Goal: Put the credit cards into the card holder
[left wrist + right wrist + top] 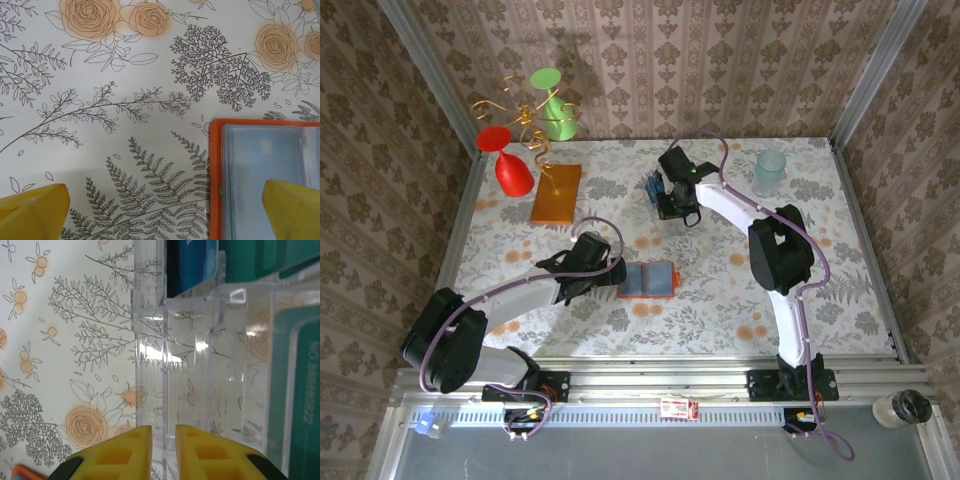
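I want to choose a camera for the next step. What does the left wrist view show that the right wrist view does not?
Left wrist view: the open orange folding card holder with grey-blue pockets, below the wide-open left gripper. Right wrist view: a clear plastic slotted rack, a dark blue card and a teal card, with the right gripper nearly closed. Both: the flower-printed tablecloth.

The card holder [647, 281] lies on the counter's [720, 300] middle. Behind it stands a rack [200, 370] with the credit cards [651, 186] in it.
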Controlling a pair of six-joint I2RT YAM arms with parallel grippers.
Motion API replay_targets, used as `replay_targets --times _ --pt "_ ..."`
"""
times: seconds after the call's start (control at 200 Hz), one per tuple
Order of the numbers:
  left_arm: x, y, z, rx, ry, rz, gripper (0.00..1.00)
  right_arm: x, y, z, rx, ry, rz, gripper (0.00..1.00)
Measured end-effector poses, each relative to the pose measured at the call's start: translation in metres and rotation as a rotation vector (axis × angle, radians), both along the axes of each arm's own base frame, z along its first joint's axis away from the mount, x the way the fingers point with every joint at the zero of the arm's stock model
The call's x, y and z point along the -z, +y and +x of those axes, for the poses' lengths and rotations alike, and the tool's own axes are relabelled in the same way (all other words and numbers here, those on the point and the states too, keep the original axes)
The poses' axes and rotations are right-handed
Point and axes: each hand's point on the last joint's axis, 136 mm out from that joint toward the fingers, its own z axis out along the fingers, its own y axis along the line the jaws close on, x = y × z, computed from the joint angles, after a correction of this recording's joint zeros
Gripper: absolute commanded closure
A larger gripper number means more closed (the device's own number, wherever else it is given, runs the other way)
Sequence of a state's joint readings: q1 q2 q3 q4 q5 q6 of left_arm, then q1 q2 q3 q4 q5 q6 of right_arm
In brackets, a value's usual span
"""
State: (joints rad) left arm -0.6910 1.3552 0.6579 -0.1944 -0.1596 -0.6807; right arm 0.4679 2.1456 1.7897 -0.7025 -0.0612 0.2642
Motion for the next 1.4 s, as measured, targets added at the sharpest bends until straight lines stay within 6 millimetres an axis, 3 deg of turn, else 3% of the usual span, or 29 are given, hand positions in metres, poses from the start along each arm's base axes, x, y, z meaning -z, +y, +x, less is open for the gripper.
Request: replay_targets --times 0.41,0.675,0.865,1.045,1.14,1.245,1.4 --pt "0.000 0.000 0.000 0.000 0.000 0.000 0.00 0.007 -0.018 -0.018 0.011 0.011 -0.026 0.82" --pt "0.000 0.000 0.000 0.000 0.000 0.000 0.00 0.002 -0.035 -0.018 0.042 -0.001 -0.043 0.81" --pt "0.000 0.001 0.001 -0.005 0.000 -0.001 0.00 -0.025 -0.030 -0.011 0.038 -0.043 0.002 0.71" --pt "0.001 0.000 0.002 -0.004 0.006 0.003 0.00 -0.075 -0.008 0.017 0.022 -0.150 0.067 0.66" --pt "0.001 -0.001 0.004 -0.003 0.007 0.002 0.00 -0.087 0.004 0.030 0.012 -0.179 0.081 0.66" --pt "-0.003 -0.003 0.006 -0.003 -0.002 -0.005 0.00 -0.080 0.015 0.043 0.000 -0.173 0.074 0.65" --pt "-0.007 -0.005 0.008 -0.001 -0.009 -0.008 0.00 -0.048 0.023 0.054 -0.015 -0.119 0.012 0.64"
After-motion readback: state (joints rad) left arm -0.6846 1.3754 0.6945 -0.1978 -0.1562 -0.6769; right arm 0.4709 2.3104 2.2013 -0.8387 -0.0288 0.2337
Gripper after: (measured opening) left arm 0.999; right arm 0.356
